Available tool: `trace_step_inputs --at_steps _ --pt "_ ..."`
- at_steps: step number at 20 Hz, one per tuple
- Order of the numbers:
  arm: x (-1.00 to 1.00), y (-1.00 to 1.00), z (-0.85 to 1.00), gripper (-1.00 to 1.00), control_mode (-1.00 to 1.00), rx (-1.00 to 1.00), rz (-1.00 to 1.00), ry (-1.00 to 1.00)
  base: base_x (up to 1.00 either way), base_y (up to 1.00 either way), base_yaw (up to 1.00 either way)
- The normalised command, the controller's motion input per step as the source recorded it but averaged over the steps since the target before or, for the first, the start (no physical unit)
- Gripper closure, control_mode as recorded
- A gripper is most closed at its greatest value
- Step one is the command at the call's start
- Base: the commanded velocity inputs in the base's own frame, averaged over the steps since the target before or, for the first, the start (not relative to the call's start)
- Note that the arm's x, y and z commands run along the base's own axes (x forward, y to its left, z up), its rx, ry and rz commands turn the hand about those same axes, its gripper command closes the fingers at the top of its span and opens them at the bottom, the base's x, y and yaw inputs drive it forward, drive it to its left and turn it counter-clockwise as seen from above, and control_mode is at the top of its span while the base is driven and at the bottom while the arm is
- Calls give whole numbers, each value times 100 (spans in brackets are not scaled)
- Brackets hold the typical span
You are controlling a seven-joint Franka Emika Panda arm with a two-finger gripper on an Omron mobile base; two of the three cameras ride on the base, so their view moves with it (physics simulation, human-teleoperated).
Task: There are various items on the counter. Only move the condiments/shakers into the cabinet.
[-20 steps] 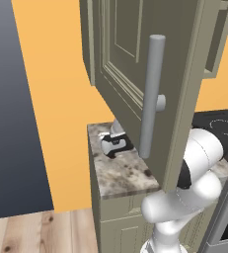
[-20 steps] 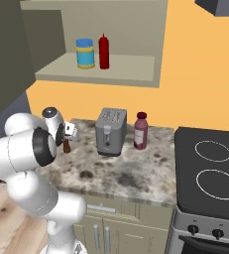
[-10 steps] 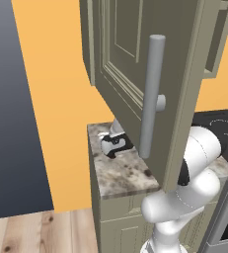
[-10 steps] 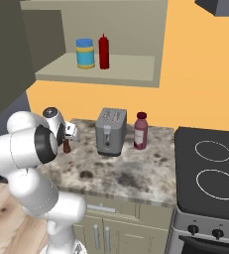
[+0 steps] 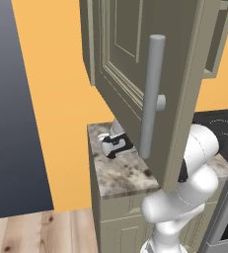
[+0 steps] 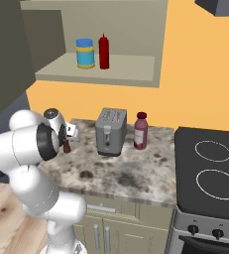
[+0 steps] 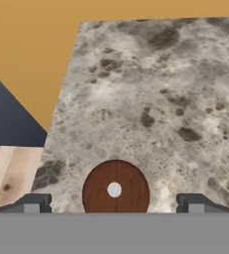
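Shaker (image 7: 115, 187): reddish-brown, round top with a pale centre dot, upright on the speckled surface (image 7: 150, 99)
Gripper (image 7: 113, 203): spread wide, fingertips either side of shaker, apart from it

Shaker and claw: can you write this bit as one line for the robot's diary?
claw: open, above shaker | shaker: on counter | cabinet: door open

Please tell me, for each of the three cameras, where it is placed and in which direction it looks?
Left base view: behind the arm's left, facing the open cabinet door; white arm at lower right.
Right base view: behind the arm's right, facing the counter, toaster and stovetop; arm at lower left.
Hand view: on the hand, looking down at the shaker between the tool tips.
All share the counter.
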Motion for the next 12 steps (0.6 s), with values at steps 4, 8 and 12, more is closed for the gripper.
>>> trace_step_inputs --at_steps 4,8,12 --pt "5 0 -7 -100 -100 -1 0 0 0 0 0" --pt "4 0 -2 -100 -100 0 0 0 0 0 0" --pt "1 0 0 -100 -100 0 0 0 0 0 0"
